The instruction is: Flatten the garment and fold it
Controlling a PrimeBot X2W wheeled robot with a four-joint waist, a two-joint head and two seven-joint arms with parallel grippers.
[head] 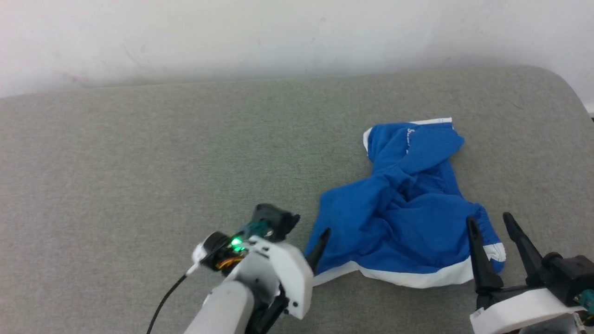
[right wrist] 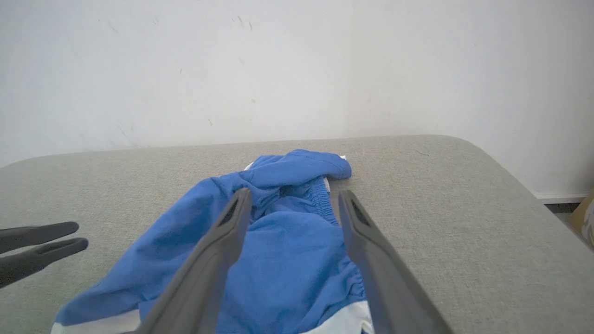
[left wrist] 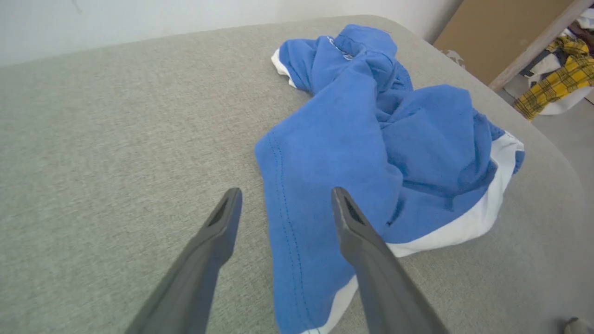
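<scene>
both agape, empty: left gripper (left wrist: 285, 192), right gripper (right wrist: 294, 192); soft blue garment (head: 399, 208) crumpled, white-banded.

Brightness: even, soft, no hard glare
Wall (head: 278, 37) behind the garment (head: 408, 204): washed out to near white
Shadows: faint soft rim under the garment's near hem, folds darker blue
Sharpness: head view soft and grainy, wrist views crisper
Distortion: wide-angle bend along the padded surface (left wrist: 93, 116) right of the garment
Green lamp (head: 236, 242): small glow left of the garment
</scene>
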